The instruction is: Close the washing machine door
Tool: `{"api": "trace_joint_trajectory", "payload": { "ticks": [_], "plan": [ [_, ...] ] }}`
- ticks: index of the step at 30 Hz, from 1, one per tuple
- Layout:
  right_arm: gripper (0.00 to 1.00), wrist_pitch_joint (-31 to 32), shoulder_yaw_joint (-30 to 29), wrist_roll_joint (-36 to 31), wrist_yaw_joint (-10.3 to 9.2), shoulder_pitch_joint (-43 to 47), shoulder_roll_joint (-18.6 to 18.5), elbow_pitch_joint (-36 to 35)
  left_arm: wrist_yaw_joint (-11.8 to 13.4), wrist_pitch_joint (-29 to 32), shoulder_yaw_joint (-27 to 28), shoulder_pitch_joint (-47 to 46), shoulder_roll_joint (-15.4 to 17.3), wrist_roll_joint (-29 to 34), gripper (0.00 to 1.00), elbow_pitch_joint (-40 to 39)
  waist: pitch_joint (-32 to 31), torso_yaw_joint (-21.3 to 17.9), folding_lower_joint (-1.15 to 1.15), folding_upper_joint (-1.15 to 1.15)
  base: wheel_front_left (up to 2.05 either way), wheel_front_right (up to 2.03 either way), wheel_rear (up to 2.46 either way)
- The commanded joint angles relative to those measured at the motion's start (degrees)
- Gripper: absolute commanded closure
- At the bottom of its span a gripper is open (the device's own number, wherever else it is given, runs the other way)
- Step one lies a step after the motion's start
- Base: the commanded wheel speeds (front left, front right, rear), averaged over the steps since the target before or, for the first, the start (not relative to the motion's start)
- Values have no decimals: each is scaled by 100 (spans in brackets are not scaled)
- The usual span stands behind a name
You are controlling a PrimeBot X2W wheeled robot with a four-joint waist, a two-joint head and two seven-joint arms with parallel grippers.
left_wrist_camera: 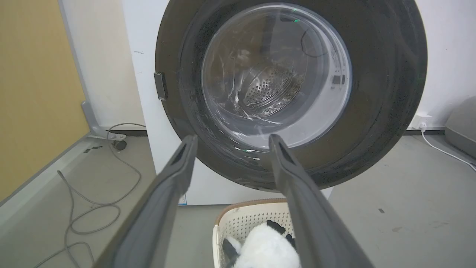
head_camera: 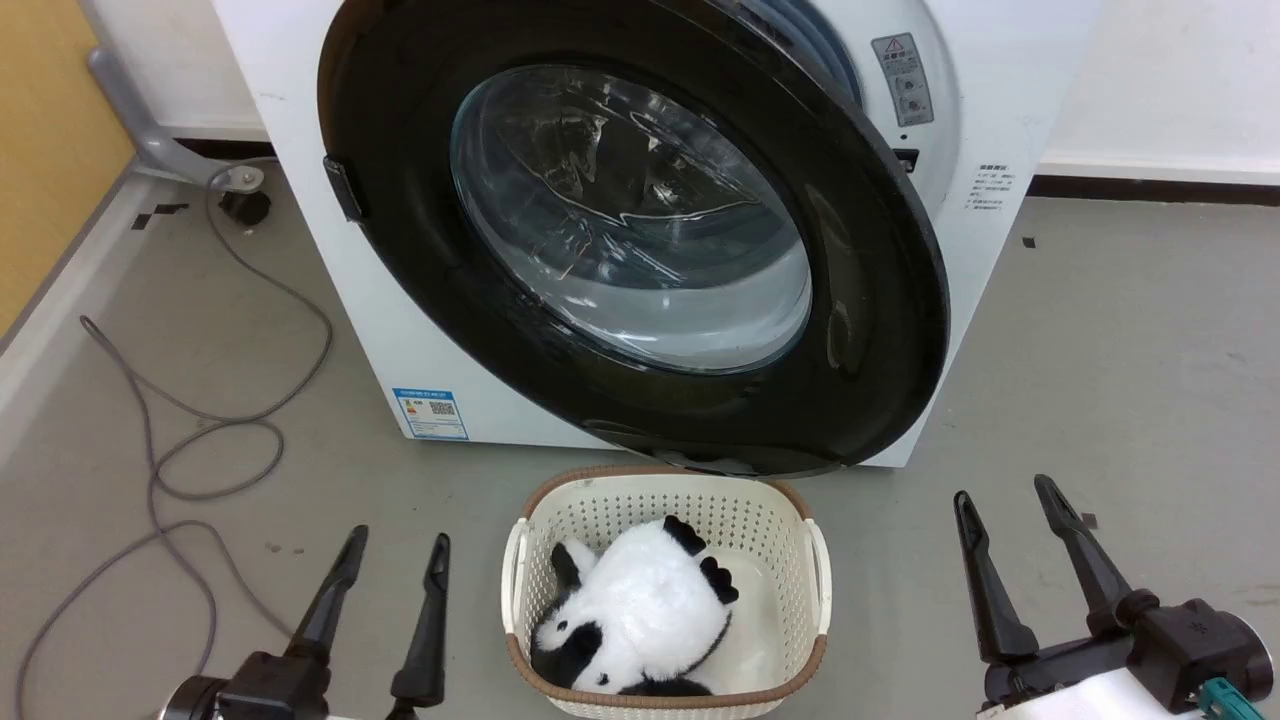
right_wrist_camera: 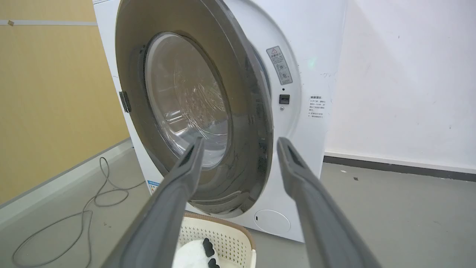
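Note:
The washing machine door (head_camera: 640,240), a big black disc with a clear glass bowl, stands ajar on the white washing machine (head_camera: 400,330), hinged at its left and with a gap on the right side. Through the glass in the left wrist view the door (left_wrist_camera: 290,93) shows the perforated steel drum behind it. The right wrist view sees the door (right_wrist_camera: 193,111) at a slant, swung out from the machine's front (right_wrist_camera: 308,74). My left gripper (head_camera: 398,545) is open low at the left, my right gripper (head_camera: 1005,495) open low at the right, both well short of the door.
A white laundry basket (head_camera: 520,570) holding a black-and-white plush panda (head_camera: 640,620) stands on the grey floor just under the door's lower rim. Grey cables (head_camera: 190,420) loop on the floor at left beside a yellow wall (head_camera: 50,130). A white wall runs behind.

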Motion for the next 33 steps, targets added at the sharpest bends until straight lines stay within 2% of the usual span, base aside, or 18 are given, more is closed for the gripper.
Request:
{"api": "trace_joint_trajectory", "payload": {
  "ticks": [1, 3, 4, 5, 6, 9, 13, 17, 18, 25, 33],
  "plan": [
    [0, -23, -5, -19, -4, 23, 10, -25, -46, -30, 14, 1, -37, 114, 0, 4, 18, 18, 0, 0, 0, 0, 0],
    [0, -23, 15, -45, -4, -7, 10, -76, -85, -30, 16, -22, -83, 202, 0, 0, 56, 46, 0, 0, 0, 0, 0],
    [15, -23, 51, -73, -4, -26, 10, -108, -104, -30, 22, -44, -109, 230, 0, -7, 91, 62, 0, 0, 0, 0, 0],
    [68, -23, 85, -109, -4, -49, 10, -143, -121, -30, 27, -72, -135, 250, 0, -11, 126, 80, 0, 0, 0, 0, 0],
    [100, -23, 152, -172, -4, -73, 10, -167, -137, -30, 26, -102, -161, 269, 0, -14, 163, 100, 0, 0, 0, 0, 0],
    [100, -23, 451, -430, -4, -183, -22, -174, -178, -30, -13, -172, -239, 314, 0, -8, 294, 166, 0, 0, 0, 0, 0],
    [100, -23, 878, -538, -4, -487, -288, -89, -222, -30, -68, -279, -320, 303, 0, 25, 537, 267, 0, 0, 0, 0, 0],
    [100, -23, 1121, -533, -4, -977, -682, 243, -250, -30, -83, -416, -368, 315, 0, 16, 805, 365, 0, 0, 0, 0, 0],
    [100, -5, 1168, -483, -4, -1289, -882, 525, -259, -30, -82, -485, -387, 316, 0, 11, 951, 404, 0, 0, 0, 0, 0],
    [100, 138, 1270, -147, -4, -2395, -1462, 1186, -283, -30, -147, -753, -435, 326, 0, 18, 1372, 570, 0, 0, 0, 0, 0],
    [100, 323, 1225, 350, -4, -3426, -2033, 1636, -293, -30, -225, -1045, -478, 296, 0, -30, 1853, 789, 0, 0, 0, 0, 0]
  ]
}}
